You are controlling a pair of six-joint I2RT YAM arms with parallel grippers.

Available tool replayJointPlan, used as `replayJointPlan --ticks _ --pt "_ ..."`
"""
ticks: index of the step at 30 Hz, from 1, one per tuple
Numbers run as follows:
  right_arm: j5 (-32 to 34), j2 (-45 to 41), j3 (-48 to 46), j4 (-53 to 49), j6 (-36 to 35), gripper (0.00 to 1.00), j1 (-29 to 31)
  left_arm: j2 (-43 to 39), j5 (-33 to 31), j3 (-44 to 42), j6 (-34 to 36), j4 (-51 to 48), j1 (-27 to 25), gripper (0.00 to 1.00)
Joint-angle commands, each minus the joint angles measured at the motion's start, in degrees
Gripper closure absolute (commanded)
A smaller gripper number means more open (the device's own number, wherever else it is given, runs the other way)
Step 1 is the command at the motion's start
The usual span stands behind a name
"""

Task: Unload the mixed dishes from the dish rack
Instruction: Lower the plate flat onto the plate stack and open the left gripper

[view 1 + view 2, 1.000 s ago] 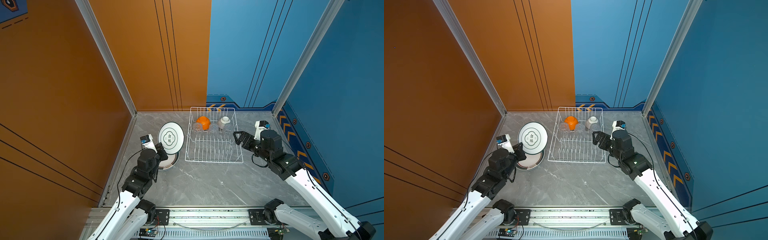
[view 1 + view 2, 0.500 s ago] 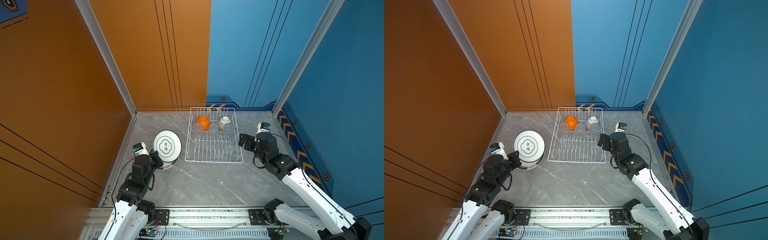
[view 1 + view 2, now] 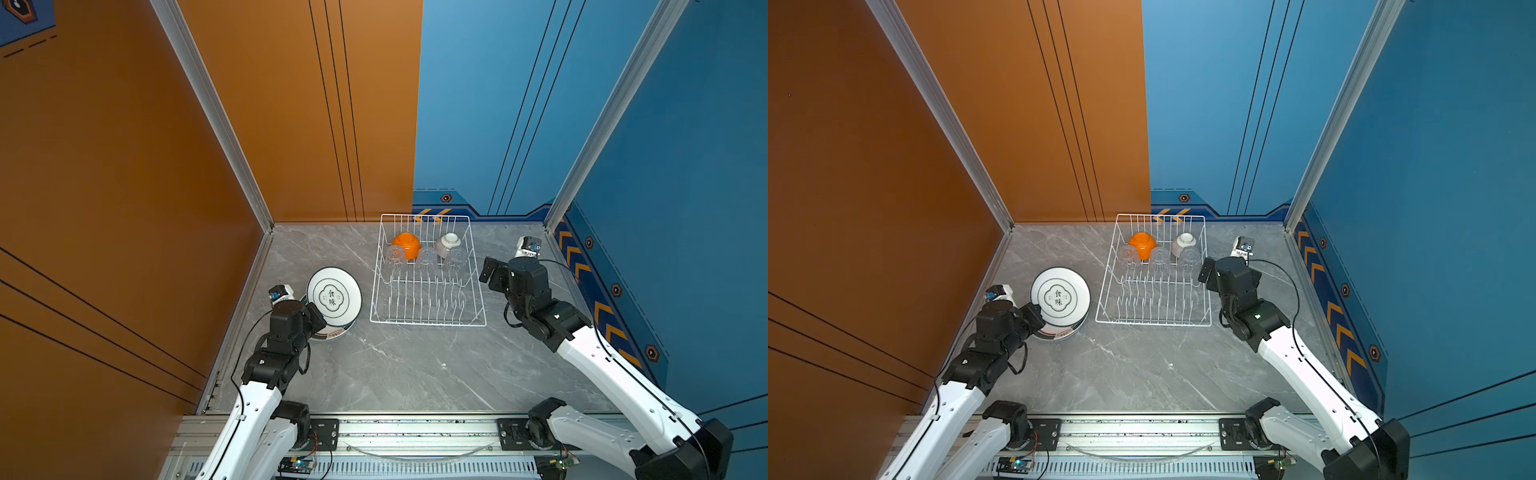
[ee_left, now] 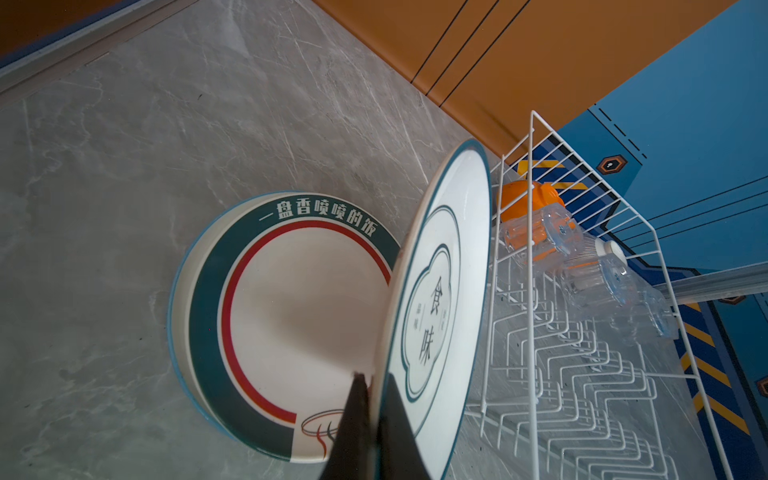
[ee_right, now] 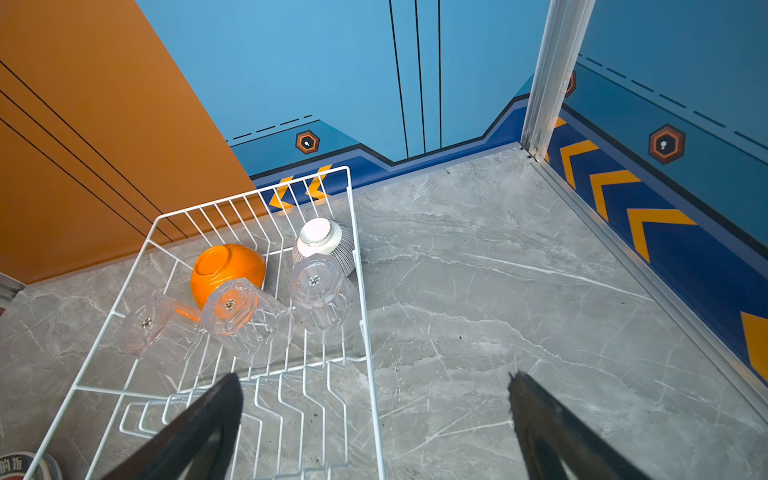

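I am looking into a tall booth. An orange wall [image 3: 124, 166] closes the left side and half the back, and a blue wall [image 3: 685, 166] closes the rest of the back and the right side. Aluminium posts [image 3: 216, 124] run up from both back corners, and a dark strip [image 3: 602, 309] with yellow chevrons runs along the foot of the blue side. The table [image 3: 395, 374] is grey with pale marble veins. A rail [image 3: 415, 434] along its near edge carries both arm bases. The rack [image 3: 428, 323] stands right of the middle, with its far end close to the back edge. By the left edge a stack [image 4: 291, 311] of plates lies flat; the top one has a teal band and a red ring. My left claw [image 4: 374, 382] is clamped on the rim of a plate [image 3: 334, 296], white with a teal line and a centre emblem. It is held tilted over the stack, and I cannot tell whether the two touch. My right claw [image 5: 374, 378] hangs over the rack's right rim, spread wide apart with nothing between the fingers. In the rack's far end an orange bowl [image 3: 406, 244] and a white bowl [image 3: 449, 243] with fine ribbed lines sit upside down. Three clear glasses [image 3: 427, 255] stand in a row just in front of them, bases up.
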Motion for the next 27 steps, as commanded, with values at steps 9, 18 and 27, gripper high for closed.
replayJointPlan --ticks 9,18,27 --pt "-0.3 1.3 -0.4 2.2 -0.8 0.0 -0.2 6.6 12.0 -2.3 -3.2 7.3 11.3 1.0" --pt "-2.9 1.4 -2.7 1.0 -0.6 0.0 -0.2 14.2 18.2 -3.4 -5.0 14.3 15.0 1.0" --pt "-5.8 1.3 -6.1 0.9 0.9 0.0 1.7 18.6 19.2 -3.0 -4.3 14.0 15.7 0.87"
